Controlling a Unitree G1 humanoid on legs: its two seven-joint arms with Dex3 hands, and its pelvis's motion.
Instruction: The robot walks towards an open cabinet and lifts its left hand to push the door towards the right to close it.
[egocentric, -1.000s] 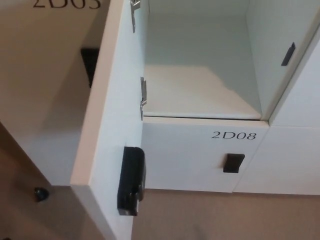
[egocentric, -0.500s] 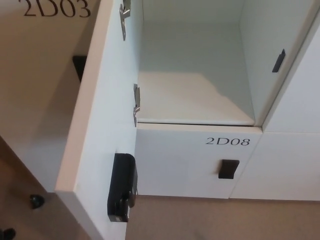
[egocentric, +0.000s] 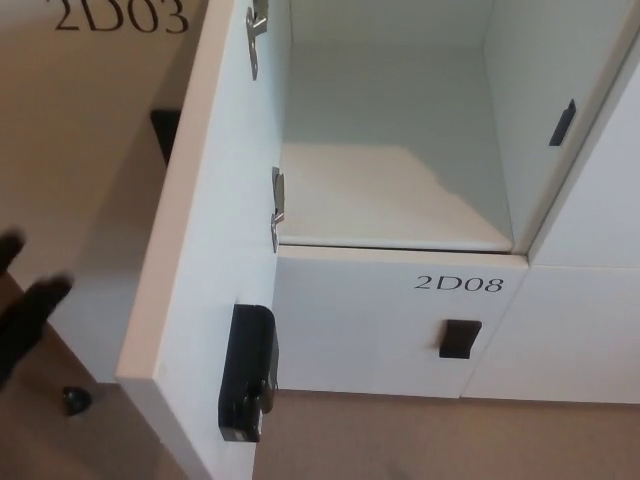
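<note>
Door: the white flat-panelled cabinet door stands wide open, swung out towards the camera on the left of the opening, its thick edge facing us; it reads the same as half a second ago, so it has not been pushed yet.
Lock: a black rectangular latch box sits low on the door's inner face, with two small silver metal hinges further up where the door meets the frame.
Compartment: the empty white cabinet compartment lies open to the right of the door, its floor bare.
What changed: the black left hand has just come into view at the picture's left edge, blurred with motion; only a dark fingertip of it showed at the bottom left corner in the later of the two earlier frames.
Fingers: two dark finger shapes show, apart from each other and holding nothing; the hand is near the door's outer side but not touching it.
Right hand: not in view.
Meaning for the task: the walk-up looks finished and the lift of the arm is under way; contact and the rightward push appear to remain.
Surroundings: a closed white drawer front marked 2D08 sits below the compartment, and the label 2D03 is above left.
Floor: a small dark round object lies on the brown floor; I cannot tell what it is.
</note>
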